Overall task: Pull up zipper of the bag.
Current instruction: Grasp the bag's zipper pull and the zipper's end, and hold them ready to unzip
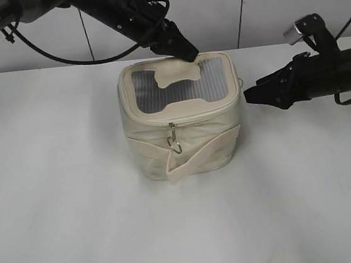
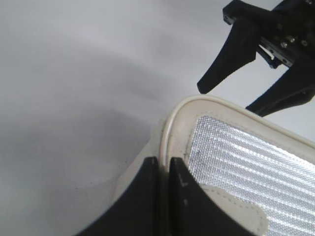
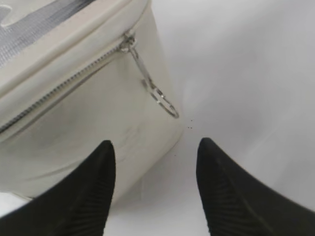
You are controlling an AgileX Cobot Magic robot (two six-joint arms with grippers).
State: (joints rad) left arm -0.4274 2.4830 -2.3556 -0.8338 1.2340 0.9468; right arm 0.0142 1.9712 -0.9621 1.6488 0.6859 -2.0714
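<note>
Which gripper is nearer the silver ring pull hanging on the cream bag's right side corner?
Right. The right gripper is open, just short of the silver ring pull on the cream fabric bag. The left gripper is shut at the lid's back rim, across the lid from that pull.

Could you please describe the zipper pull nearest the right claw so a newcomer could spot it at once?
Find the cream bag on the white table, then its side facing the open right claw. There a silver pull hangs from the zipper near the corner. The other pull hangs on the front, above the strap band.
</note>
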